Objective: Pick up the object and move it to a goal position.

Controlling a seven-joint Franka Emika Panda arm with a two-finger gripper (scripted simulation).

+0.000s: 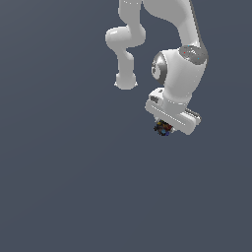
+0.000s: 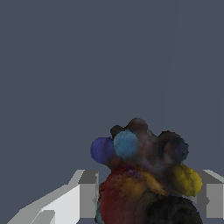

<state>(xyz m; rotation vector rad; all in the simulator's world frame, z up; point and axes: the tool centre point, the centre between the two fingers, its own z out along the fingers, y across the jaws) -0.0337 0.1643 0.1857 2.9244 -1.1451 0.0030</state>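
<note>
The object [image 1: 163, 128] is a tiny dark lump with red, blue and orange flecks. In the exterior view it sits right under the white gripper [image 1: 164, 129], between its fingers, near the middle right of the picture. In the wrist view the object [image 2: 142, 175] fills the space between the two grey fingertips [image 2: 87, 192], with blue, red and yellow bumps showing. The fingers press against its sides, so the gripper is shut on it. The lower part of the lump is cut off by the picture's edge. No goal marker shows.
The white arm [image 1: 179, 59] reaches down from the top of the exterior view, with its base links [image 1: 125, 49] behind to the exterior view's left. Everything else is a plain dark grey-blue background with no visible edges.
</note>
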